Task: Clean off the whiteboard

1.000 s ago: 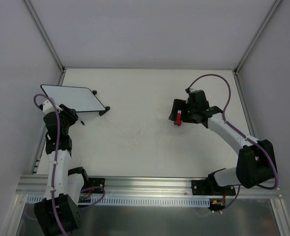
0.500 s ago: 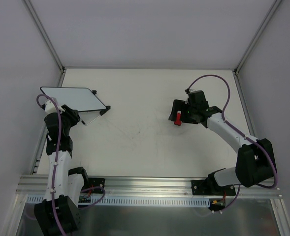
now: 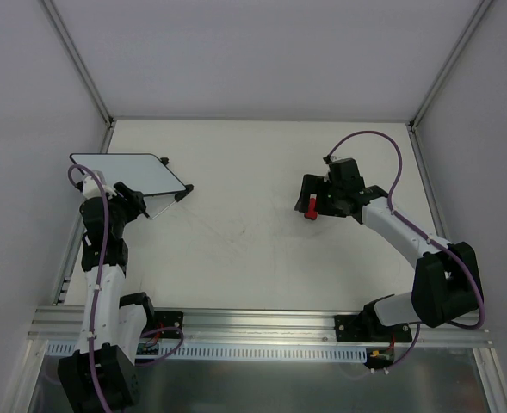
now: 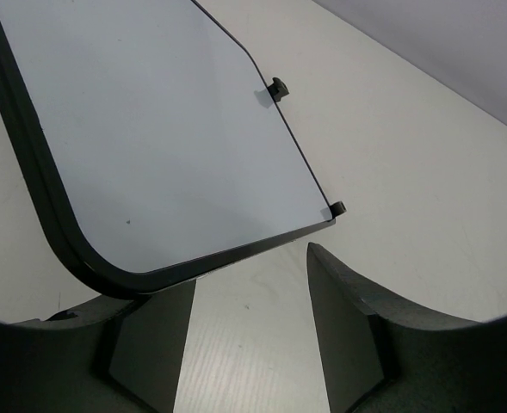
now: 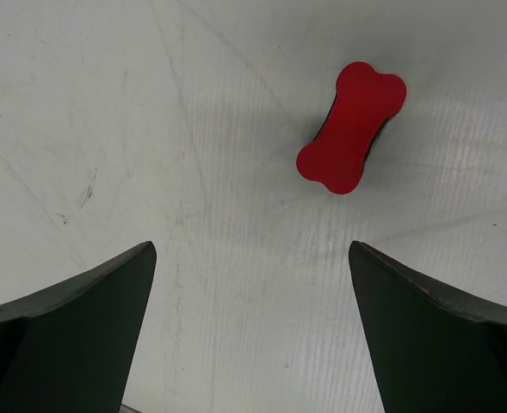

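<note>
Moved: left gripper (image 3: 129,200) is edging a little toward the right along the near edge of the board (image 3: 124,170), and the board is lying slightly flatter than 1 second ago; the right arm is sitting much as it was.
Board: it is resting at the far left of the table (image 3: 236,249), well apart from the eraser (image 3: 310,206), with its 2 feet (image 4: 276,87) showing along one short side.
Board surface: in the left wrist view it is showing plain white inside the black frame, with only 1 tiny speck (image 4: 128,221) and no writing I can make out.
Left gripper: its fingers (image 4: 348,318) are standing apart, gripping nothing; the board's rounded corner is hanging just over 1 finger, and I cannot tell whether frame and finger are touching.
Right gripper (image 3: 315,200): it is hovering just beside the eraser with fingers spread wide and empty.
Eraser: it is lying loose on the table, ahead of the right fingertips and off to one side in the wrist view.
Done: nothing is showing as wiped by these arms; the board is merely looking clean already.
Left: by my reading, the eraser is waiting to be picked up, carried across to the board and rubbed over it, perhaps with the left gripper steadying the frame.
</note>
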{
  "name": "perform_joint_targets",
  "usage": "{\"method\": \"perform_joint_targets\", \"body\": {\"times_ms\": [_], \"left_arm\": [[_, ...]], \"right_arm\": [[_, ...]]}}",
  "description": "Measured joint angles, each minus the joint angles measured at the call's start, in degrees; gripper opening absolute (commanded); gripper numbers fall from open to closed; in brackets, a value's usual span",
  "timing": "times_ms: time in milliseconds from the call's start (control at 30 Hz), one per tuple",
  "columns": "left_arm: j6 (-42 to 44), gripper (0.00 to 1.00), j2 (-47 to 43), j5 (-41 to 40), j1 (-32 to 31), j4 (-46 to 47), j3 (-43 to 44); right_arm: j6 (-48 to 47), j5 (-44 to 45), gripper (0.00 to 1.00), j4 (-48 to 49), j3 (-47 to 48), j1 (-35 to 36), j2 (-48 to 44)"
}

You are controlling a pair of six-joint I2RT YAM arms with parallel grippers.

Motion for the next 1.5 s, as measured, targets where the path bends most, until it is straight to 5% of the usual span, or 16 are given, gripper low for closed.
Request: {"method": "perform_joint_targets", "body": {"times_ms": [633,1500], "left_arm": [[0.1,0.78,0.0,0.0,-1.2,-3.7,3.1],[0.1,0.99,0.4,-0.3,-2.3,-6.5,3.3]], "right_arm": [[0.1,-0.1,0.99,0.0,0.0,0.0,0.0],[0.4,-0.1,0.99,1.0,0.0,0.0,0.3]]}}
